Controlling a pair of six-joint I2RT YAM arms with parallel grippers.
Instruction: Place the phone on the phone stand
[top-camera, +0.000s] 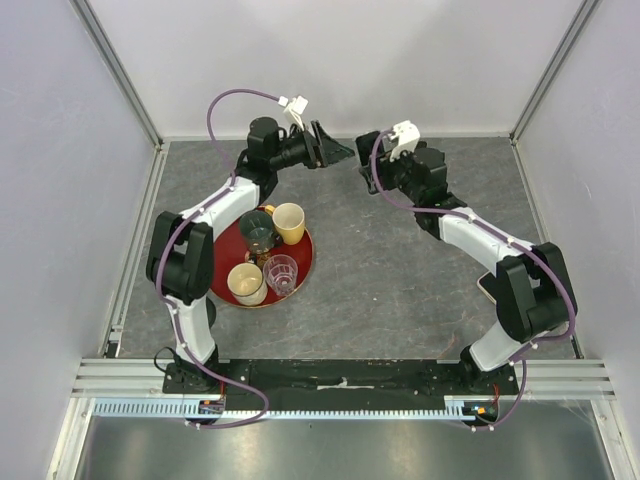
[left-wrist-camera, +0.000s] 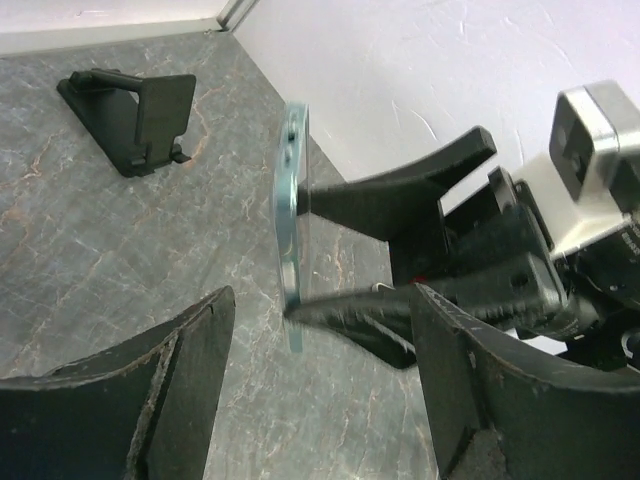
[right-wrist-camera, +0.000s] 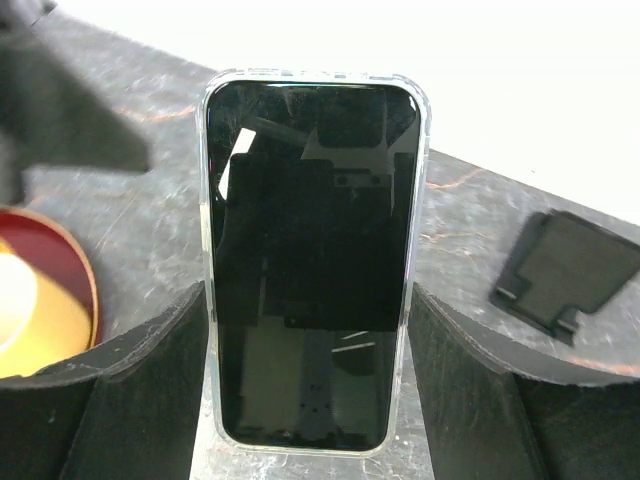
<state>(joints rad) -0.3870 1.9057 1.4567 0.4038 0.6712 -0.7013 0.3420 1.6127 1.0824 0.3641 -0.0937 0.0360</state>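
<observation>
The phone (right-wrist-camera: 310, 260), with a glossy black screen and a pale clear rim, stands upright between my right gripper's (right-wrist-camera: 310, 310) fingers, held by its two long edges well above the table. In the left wrist view the phone (left-wrist-camera: 291, 220) shows edge-on, clamped by the right fingers (left-wrist-camera: 400, 195). The phone stand (right-wrist-camera: 565, 268), small and matte black with a tilted back plate, sits on the grey table beyond the phone to the right; it also shows in the left wrist view (left-wrist-camera: 130, 112). My left gripper (left-wrist-camera: 320, 390) is open and empty, just short of the phone. In the top view the two grippers (top-camera: 335, 150) (top-camera: 365, 172) face each other at the back centre.
A red round tray (top-camera: 306, 268) with a yellow cup (top-camera: 289, 222), a dark cup (top-camera: 258, 232), a glass (top-camera: 281, 273) and a cream cup (top-camera: 246, 283) sits beside the left arm. White walls enclose the table. A flat pale-edged slab (top-camera: 486, 286) lies partly under the right arm.
</observation>
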